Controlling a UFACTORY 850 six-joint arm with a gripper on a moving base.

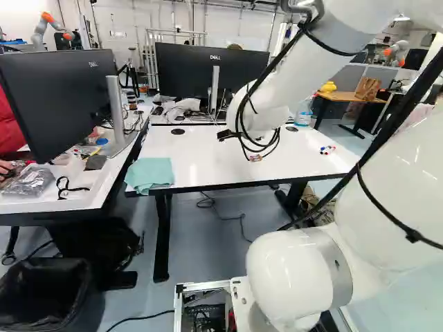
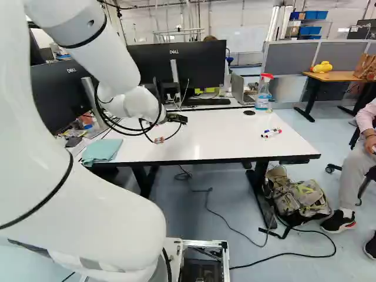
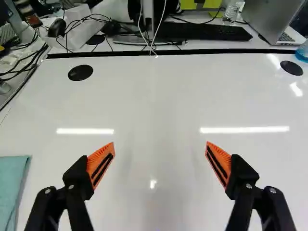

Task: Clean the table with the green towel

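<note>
The gripper [image 2: 176,118] shows only as a dark part beyond the white wrist in the right base view, its fingertips hidden there. In the wrist view the gripper [image 3: 160,164] stands wide open above the white table [image 3: 159,106], with nothing between its orange pads. The green towel [image 1: 150,174] lies flat at the table's near left corner, its front part hanging over the edge. In the right base view the towel [image 2: 101,150] is partly behind the arm. Off to one side of the fingers, the towel [image 3: 12,190] shows in part, apart from them.
Several markers [image 2: 271,133] lie on the table's right part. A spray bottle [image 2: 263,92] stands at its far right corner. Monitors [image 1: 211,72] and a laptop [image 3: 276,21] stand behind. A cluttered desk [image 1: 76,187] adjoins on the left; a backpack [image 2: 296,197] is on the floor.
</note>
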